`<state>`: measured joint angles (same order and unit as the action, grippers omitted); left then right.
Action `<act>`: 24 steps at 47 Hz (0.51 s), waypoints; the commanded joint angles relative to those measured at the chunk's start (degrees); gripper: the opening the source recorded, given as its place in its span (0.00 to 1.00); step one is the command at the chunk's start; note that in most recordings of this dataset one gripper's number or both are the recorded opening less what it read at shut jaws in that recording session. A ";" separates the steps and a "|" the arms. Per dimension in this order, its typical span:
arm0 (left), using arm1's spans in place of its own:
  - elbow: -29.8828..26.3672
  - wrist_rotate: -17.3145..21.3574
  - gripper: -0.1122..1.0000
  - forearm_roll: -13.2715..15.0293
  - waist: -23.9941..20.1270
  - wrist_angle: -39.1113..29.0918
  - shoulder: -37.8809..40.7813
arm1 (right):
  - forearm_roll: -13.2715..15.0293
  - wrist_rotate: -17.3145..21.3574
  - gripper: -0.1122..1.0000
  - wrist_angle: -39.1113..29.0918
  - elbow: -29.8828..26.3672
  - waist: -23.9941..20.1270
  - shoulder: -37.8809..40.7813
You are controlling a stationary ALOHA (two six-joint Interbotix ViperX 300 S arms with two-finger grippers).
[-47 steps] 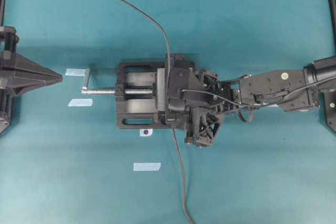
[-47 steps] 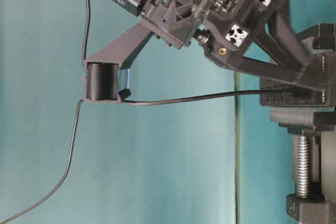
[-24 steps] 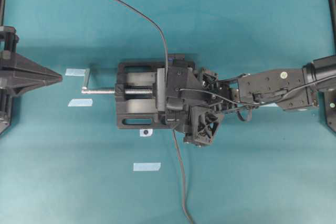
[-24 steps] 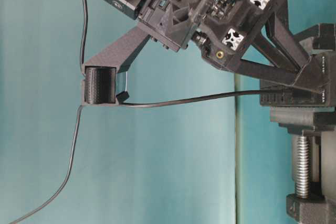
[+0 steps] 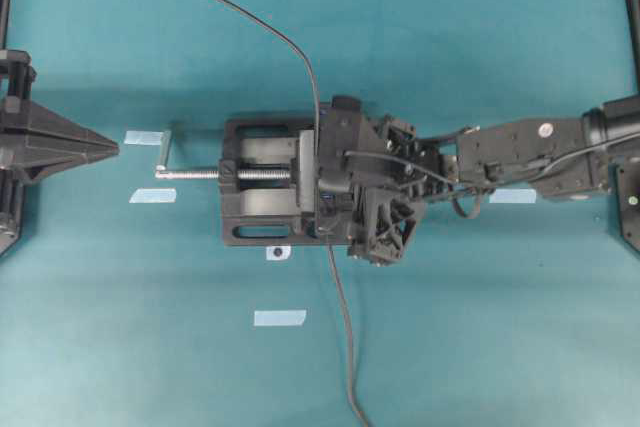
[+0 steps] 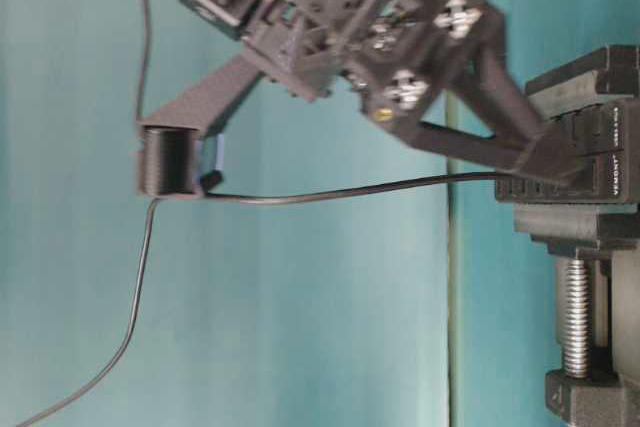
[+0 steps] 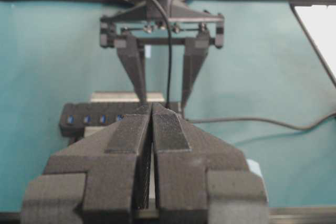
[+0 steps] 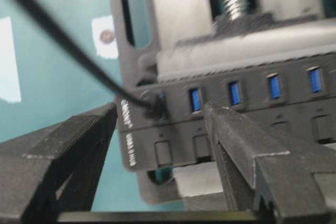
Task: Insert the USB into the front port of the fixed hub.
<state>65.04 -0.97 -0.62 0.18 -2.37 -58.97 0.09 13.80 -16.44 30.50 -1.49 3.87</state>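
At the centre of the teal worktop (image 5: 480, 327) we see the black bench vise (image 5: 262, 195) clamping the fixed hub (image 8: 252, 114), a strip with blue-tongued ports and small buttons alongside. From the right wrist view we find the USB (image 8: 153, 104) seated in the end port nearest the printed label, its thin black cable (image 8: 63, 45) running up and away to the left. The right gripper (image 8: 160, 145) hangs just above that port with its fingers (image 8: 239, 140) spread apart, one on either side of the plug and touching neither it nor the cable. Our left gripper (image 7: 151, 129) sits back at the worktop's edge, fingers pressed together on nothing. Several strips of pale tape (image 5: 279, 318) lie on the worktop.
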 commanded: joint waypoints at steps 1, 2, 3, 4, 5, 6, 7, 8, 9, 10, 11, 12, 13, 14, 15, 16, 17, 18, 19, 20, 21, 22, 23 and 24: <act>-0.53 0.00 0.10 -0.09 0.09 0.62 0.35 | 0.18 0.44 0.75 0.26 -0.62 0.26 -2.64; -0.53 0.00 0.10 -0.09 0.09 0.62 0.35 | 0.09 0.44 0.75 0.26 -0.35 0.26 -2.90; -0.53 0.00 0.10 -0.09 0.09 0.62 0.35 | 0.09 0.44 0.75 0.26 -0.35 0.26 -3.08; -0.53 0.00 0.10 -0.09 0.09 0.62 0.35 | 0.18 0.44 0.75 0.26 -0.26 0.26 -3.25; -0.53 0.00 0.10 -0.09 0.09 0.62 0.35 | 0.09 0.44 0.75 0.18 -0.18 0.26 -3.34; -0.53 0.00 0.10 -0.09 0.09 0.62 0.35 | 0.09 0.44 0.75 0.18 0.00 0.26 -3.52; -0.53 0.00 0.10 -0.09 0.09 0.62 0.35 | 0.09 0.44 0.75 0.09 0.00 0.18 -3.69; -0.53 0.00 0.10 -0.09 0.09 0.62 0.35 | 0.09 0.44 0.75 0.09 0.09 0.18 -3.78; -0.53 0.00 0.10 -0.09 0.09 0.62 0.35 | 0.09 0.44 0.75 0.09 0.18 0.18 -4.04; -0.44 0.00 0.10 -0.09 0.09 0.62 0.35 | 0.09 0.44 0.75 0.00 0.26 0.18 -4.13; -0.44 0.00 0.10 -0.09 0.09 0.62 0.35 | 0.09 0.44 0.75 0.00 0.35 0.18 -4.39; -0.44 0.00 0.10 -0.09 0.09 0.62 0.35 | 0.09 0.44 0.75 0.00 0.35 0.18 -4.57; -0.53 0.00 0.10 -0.09 0.09 0.62 0.35 | 0.18 0.44 0.75 0.00 0.44 0.18 -4.75; -0.44 0.00 0.10 -0.09 0.09 0.62 0.35 | 0.09 0.44 0.75 -0.09 0.53 0.09 -4.92; -0.44 0.00 0.10 -0.09 0.09 0.62 0.26 | 0.09 0.44 0.75 -0.09 0.62 0.18 -5.10; -0.53 0.00 0.10 -0.09 0.09 0.62 0.35 | 0.09 0.44 0.75 -0.18 0.70 0.09 -5.36; -0.44 0.00 0.10 -0.09 0.09 0.62 0.35 | 0.18 0.44 0.75 -0.18 0.88 0.09 -5.54; -0.44 0.00 0.10 -0.09 0.09 0.62 0.35 | 0.18 0.44 0.75 -0.26 0.88 0.09 -5.80; -0.44 0.00 0.10 -0.09 0.09 0.62 0.35 | 0.09 0.44 0.75 -0.35 1.05 0.09 -5.89; -0.44 0.00 0.10 -0.09 0.09 0.53 0.26 | 0.09 0.44 0.75 -0.35 1.14 0.00 -6.06; -0.44 0.00 0.10 -0.09 0.09 0.62 0.35 | 0.09 0.44 0.75 -0.44 1.23 0.00 -6.24; -0.44 0.00 0.10 -0.09 0.09 0.62 0.26 | 0.09 0.44 0.75 -0.53 1.41 0.00 -6.33; -0.44 0.00 0.10 -0.09 0.09 0.62 0.35 | 0.09 0.44 0.75 -0.53 1.49 0.00 -6.42; -0.44 0.00 0.10 -0.09 0.09 0.62 0.35 | 0.09 0.44 0.75 -0.53 1.58 0.00 -6.50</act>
<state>65.13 -0.97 -0.62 0.18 -2.29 -58.97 0.18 13.80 -17.05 32.34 -1.32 -0.44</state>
